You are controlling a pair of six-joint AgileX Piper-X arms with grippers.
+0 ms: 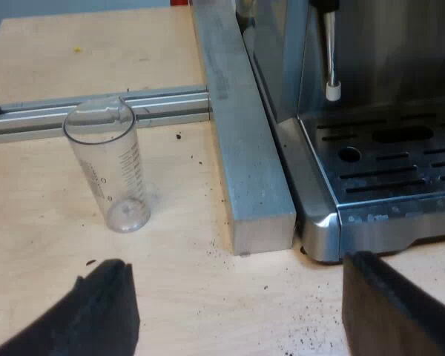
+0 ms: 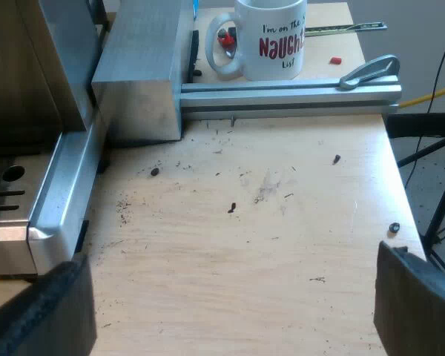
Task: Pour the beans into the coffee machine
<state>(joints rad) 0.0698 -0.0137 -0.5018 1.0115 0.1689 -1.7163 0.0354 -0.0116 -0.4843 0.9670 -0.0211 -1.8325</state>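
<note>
An empty clear measuring glass (image 1: 110,165) stands upright on the wooden table, beside an aluminium bar. My left gripper (image 1: 237,315) is open, low over the table just short of the glass, with nothing between its fingers. The espresso machine (image 1: 371,148) shows its drip tray and steam wand close by. My right gripper (image 2: 233,311) is open over bare wood near the machine's drip tray corner (image 2: 37,222), holding nothing. A white mug (image 2: 265,37) with red and black lettering stands beyond an aluminium rail.
A thick aluminium block (image 1: 241,148) runs along the machine's side; a thinner rail (image 1: 96,111) crosses behind the glass. Loose coffee beans and grounds (image 2: 231,208) lie scattered on the wood. The table edge (image 2: 400,222) drops off near my right gripper's far finger.
</note>
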